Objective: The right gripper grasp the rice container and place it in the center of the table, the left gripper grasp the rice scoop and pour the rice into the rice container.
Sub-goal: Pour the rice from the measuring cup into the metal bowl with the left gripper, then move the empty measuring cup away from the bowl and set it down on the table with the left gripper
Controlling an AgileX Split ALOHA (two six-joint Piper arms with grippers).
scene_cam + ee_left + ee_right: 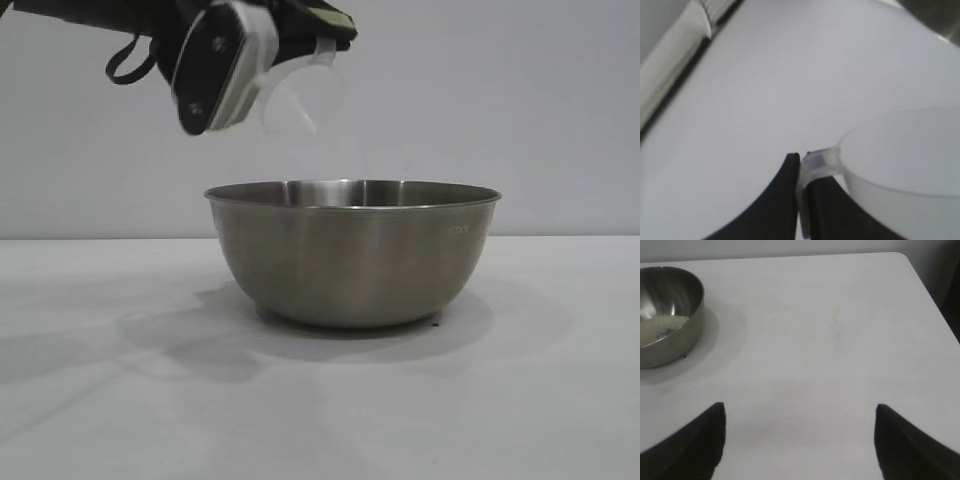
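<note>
The rice container [352, 252], a big steel bowl, stands on the white table [100, 400]. It also shows in the right wrist view [670, 315] with white rice [660, 327] lying in its bottom. My left gripper [315, 45] is high above the bowl's left rim, shut on the loop handle of the translucent rice scoop [295, 90], which is tilted down toward the bowl. In the left wrist view the fingers [785, 200] pinch the handle and the scoop [905, 165] looks empty. My right gripper [800, 410] is open and empty over bare table, away from the bowl.
The table's far edge and right corner [900, 255] show in the right wrist view. A pale ledge [670, 65] runs along the table's side in the left wrist view.
</note>
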